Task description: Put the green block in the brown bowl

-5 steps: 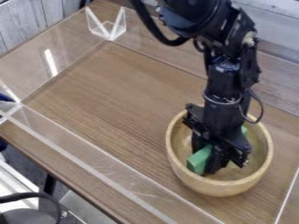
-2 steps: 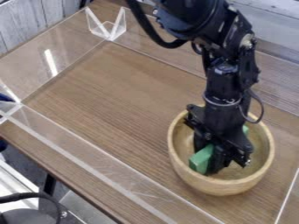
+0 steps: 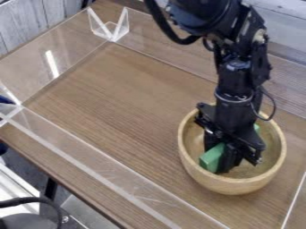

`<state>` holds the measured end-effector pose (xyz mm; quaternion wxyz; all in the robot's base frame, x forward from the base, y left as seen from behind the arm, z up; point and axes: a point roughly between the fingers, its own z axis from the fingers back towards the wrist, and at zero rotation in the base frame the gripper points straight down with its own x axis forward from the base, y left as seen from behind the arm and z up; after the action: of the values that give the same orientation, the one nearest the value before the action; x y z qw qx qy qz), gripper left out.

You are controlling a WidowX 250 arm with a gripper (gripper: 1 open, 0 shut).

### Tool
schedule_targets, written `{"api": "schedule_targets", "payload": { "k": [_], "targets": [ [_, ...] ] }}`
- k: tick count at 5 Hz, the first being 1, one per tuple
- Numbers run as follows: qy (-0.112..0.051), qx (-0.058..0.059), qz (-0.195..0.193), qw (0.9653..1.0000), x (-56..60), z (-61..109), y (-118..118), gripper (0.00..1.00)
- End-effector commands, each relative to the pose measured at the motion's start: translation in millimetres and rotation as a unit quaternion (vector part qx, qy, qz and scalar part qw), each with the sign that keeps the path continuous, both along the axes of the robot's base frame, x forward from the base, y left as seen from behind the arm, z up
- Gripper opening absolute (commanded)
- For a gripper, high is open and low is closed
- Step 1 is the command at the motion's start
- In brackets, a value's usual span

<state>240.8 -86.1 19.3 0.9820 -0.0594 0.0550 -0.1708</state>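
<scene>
Camera view, single view, looking down across the table from one corner.

Table (image 3: 107, 107): wood-grain top, bordered by low clear acrylic walls (image 3: 72, 174) along the near-left edge and far side. A small clear acrylic bracket (image 3: 107, 24) stands at the far edge, upper left of the picture.

Brown bowl (image 3: 191, 165): round, light tan wood, thick rim, sits on the table at the near right. Upright, whole rim visible apart from the stretch behind the arm.

Arm (image 3: 239, 54): black, enters from the top of the picture and descends steeply into the bowl. Wrist and cabling dark, detail hard to resolve.

Gripper (image 3: 224, 154): points straight down, tips inside the bowl below rim level. Jaws drawn together onto the green block (image 3: 213, 158), which shows as a bright green piece between and just left of the dark fingers. Block is tilted, lower end toward the bowl floor; whether it touches the floor cannot be told, as the fingers cover that part.

Block location: inside the bowl's hollow, near centre, clamped in the gripper.
</scene>
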Motion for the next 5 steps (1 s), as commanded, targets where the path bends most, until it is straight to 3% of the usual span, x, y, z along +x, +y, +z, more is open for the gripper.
{"api": "schedule_targets", "payload": {
  "k": [1,3,5],
  "targets": [
    [0.008,0.003,-0.022,0.9997,0.2,-7.9,-4.6,0.0],
    [0.006,0.018,-0.008,0.9998,2.5,-8.0,-4.5,0.0],
    [0.005,0.018,-0.019,0.9997,12.2,-8.6,-9.4,0.0]
  ]
}}
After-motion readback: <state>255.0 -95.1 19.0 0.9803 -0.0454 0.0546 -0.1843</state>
